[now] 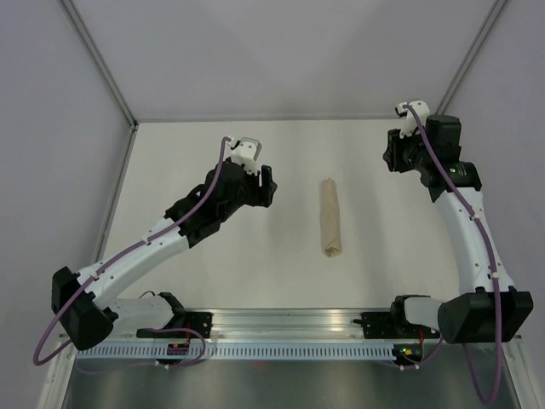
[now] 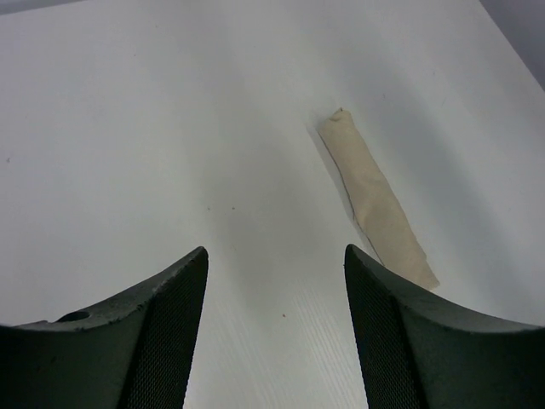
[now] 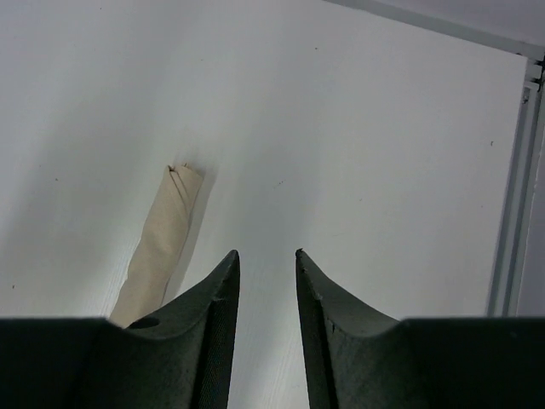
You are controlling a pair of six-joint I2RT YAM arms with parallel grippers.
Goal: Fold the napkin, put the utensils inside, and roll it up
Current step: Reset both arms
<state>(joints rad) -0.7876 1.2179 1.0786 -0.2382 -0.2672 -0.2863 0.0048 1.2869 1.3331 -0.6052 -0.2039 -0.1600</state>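
Note:
The beige napkin lies rolled into a slim tube at the middle of the table, lengthwise front to back. It also shows in the left wrist view and in the right wrist view. The fork is hidden; no part of it shows. My left gripper hovers to the left of the roll, open and empty. My right gripper is raised at the far right, away from the roll, open with a narrow gap and empty.
The white table is bounded by a metal frame rail at the far right and grey walls. The arm bases and a slotted rail run along the near edge.

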